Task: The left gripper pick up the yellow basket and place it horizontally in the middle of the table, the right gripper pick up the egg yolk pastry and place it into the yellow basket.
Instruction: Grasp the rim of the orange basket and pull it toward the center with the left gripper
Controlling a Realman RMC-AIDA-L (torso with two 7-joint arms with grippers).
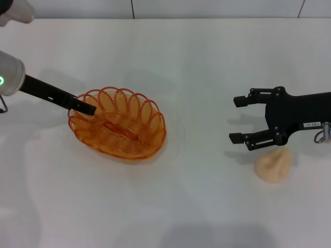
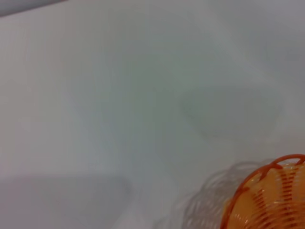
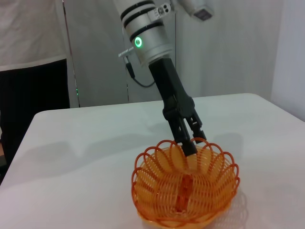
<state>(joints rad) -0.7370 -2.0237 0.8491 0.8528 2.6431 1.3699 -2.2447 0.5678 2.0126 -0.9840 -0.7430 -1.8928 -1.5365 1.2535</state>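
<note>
A white bench [image 1: 196, 67] seen from above. Toward its left edge, the left gripper [image 1: 89, 109] reaches in on a white arm with a green light, its black fingers closed narrowly over the scalloped rim of the yellow basket [image 1: 118, 123]. The basket sits upright on the bench, left of centre. Toward the right edge, the right gripper [image 1: 237, 119] hovers with its jaws spread wide, holding nothing. The egg yolk pastry [image 1: 273, 164] lies on the bench just beside it, on the side nearer the front edge.
</note>
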